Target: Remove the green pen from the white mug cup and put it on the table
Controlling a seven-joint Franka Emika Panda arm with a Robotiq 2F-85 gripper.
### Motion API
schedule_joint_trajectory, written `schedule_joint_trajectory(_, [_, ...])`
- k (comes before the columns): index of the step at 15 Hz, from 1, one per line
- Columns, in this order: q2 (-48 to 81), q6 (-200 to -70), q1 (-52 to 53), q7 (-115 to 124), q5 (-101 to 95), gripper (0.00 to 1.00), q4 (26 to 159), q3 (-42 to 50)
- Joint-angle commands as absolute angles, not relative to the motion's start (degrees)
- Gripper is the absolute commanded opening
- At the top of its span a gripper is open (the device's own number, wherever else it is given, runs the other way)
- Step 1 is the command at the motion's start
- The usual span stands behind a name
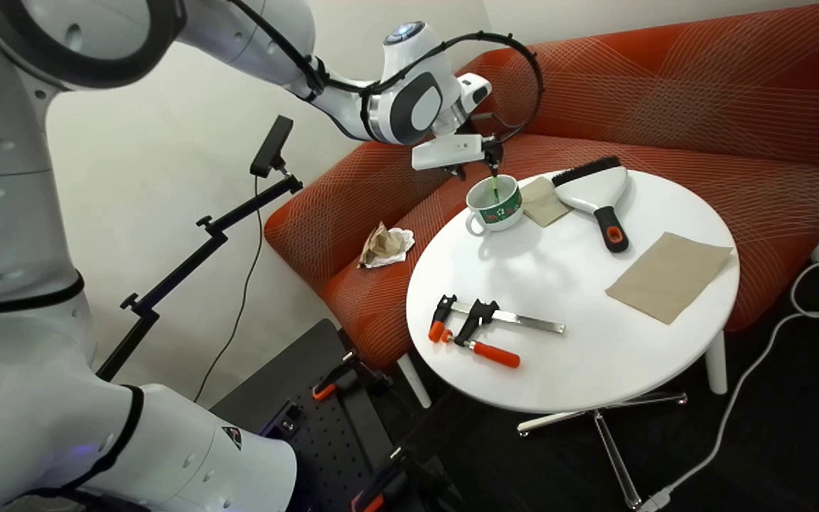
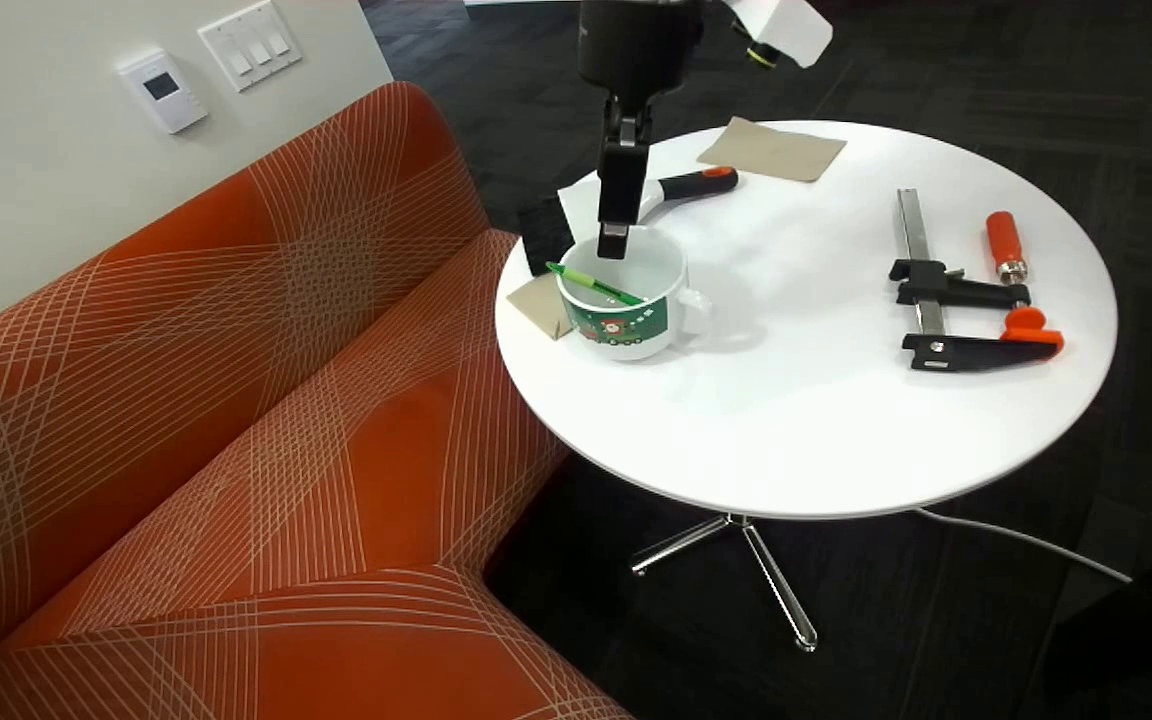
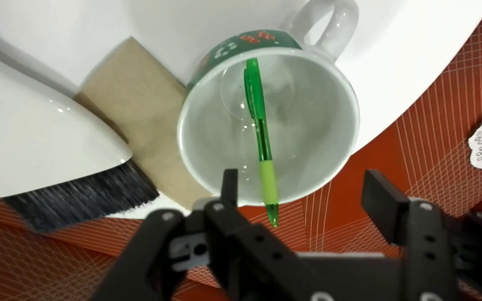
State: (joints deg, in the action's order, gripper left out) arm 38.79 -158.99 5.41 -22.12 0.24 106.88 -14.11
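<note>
Leftmost in an exterior view, a crumpled paper wrapper [image 1: 384, 247] lies on the red-orange sofa [image 1: 672, 92], past the left edge of the round white bench [image 1: 587, 366]. Just inside that edge, on the near side, lies the orange-and-black clamp [image 1: 479, 317], its silver bar pointing right.

Across a stretch of white top, the white mug cup [image 1: 498, 215] stands upright at far left, close to the edge along the sofa, its handle turned left and near. The green pen [image 3: 263, 142] leans inside it, tip poking past the rim on the sofa side. My end effector [image 3: 302, 191] hangs over the mug, released: my fingers [image 3: 229, 184] stand wide apart, and in the wrist view a gap shows between the pen and each of them. One finger is at the rim, the other past it, over the sofa.

Just right of the mug lies a small brown paper sheet [image 1: 543, 203], then the white brush [image 1: 598, 190], bristles at the far edge, handle pointing near. Farthest right, a larger brown paper sheet [image 1: 670, 277] has a corner at the right edge. My broadest run of white top spans the middle, between clamp, brush and larger sheet, and continues to the near edge.
</note>
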Motion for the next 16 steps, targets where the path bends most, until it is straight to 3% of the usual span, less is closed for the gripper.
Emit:
schedule_joint_trajectory(1, [42.1,-155.4,5.1,-21.7,-1.3,0.68,102.1,-14.4])
schedule_joint_trajectory(3, [43.5,-154.8,5.2,-21.6,-1.5,0.61,100.8,-14.3])
schedule_joint_trajectory(8, [46.6,-153.3,5.8,-21.5,-2.7,0.68,97.1,-13.8])
schedule_joint_trajectory(16, [50.2,-150.8,5.7,-21.6,-3.2,0.59,93.1,-13.6])
